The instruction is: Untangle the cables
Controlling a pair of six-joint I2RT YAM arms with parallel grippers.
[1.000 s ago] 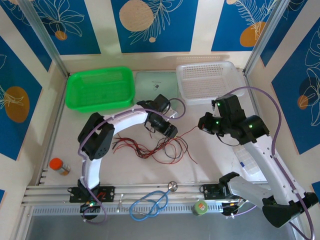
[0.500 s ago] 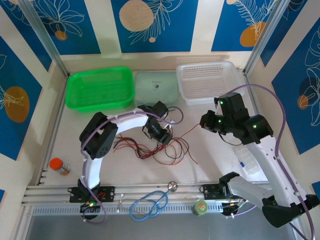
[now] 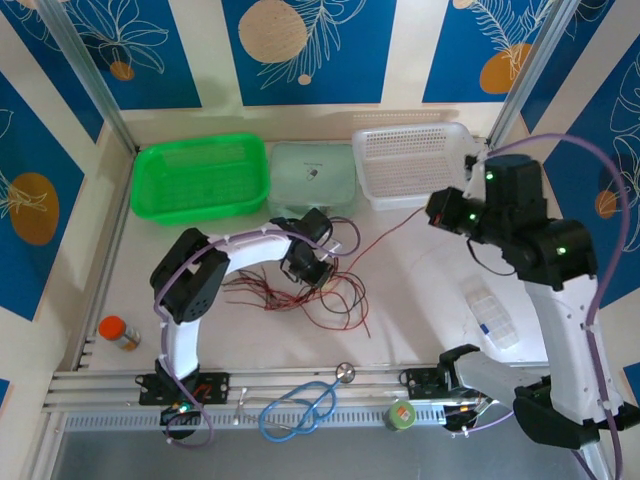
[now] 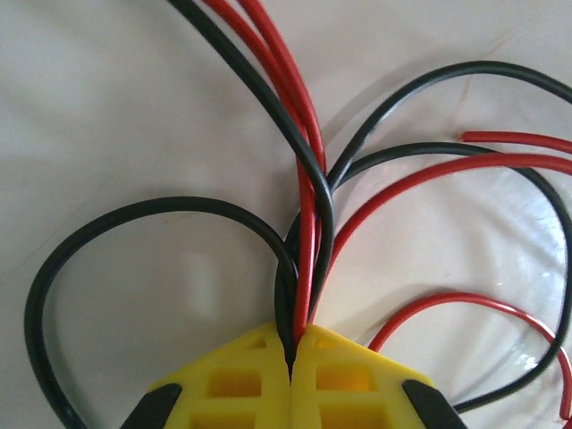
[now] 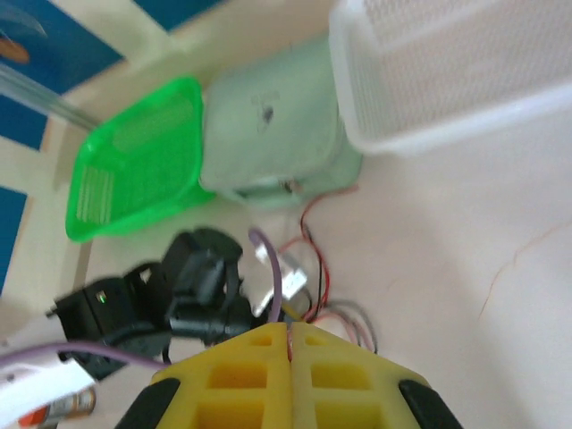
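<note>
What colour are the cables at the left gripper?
The cables are red and black, clearest in the left wrist view.

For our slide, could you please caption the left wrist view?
Left gripper shut on red and black cables fanning over the table.

Along the rear of the worktop [image 3: 420, 300] stand, from left to right, the left basket [image 3: 200, 180], a pouch [image 3: 312, 175] and the right basket [image 3: 410, 165]. The cables [image 3: 345, 300] lie at centre, in front of the pouch, with the left end effector [image 3: 320, 272] on them. The right end effector [image 3: 437, 212] is to their right, in front of the right basket. A bottle [image 3: 118, 332] lies front left, a stethoscope [image 3: 300, 405] front centre, a box [image 3: 492, 315] at right.
</note>
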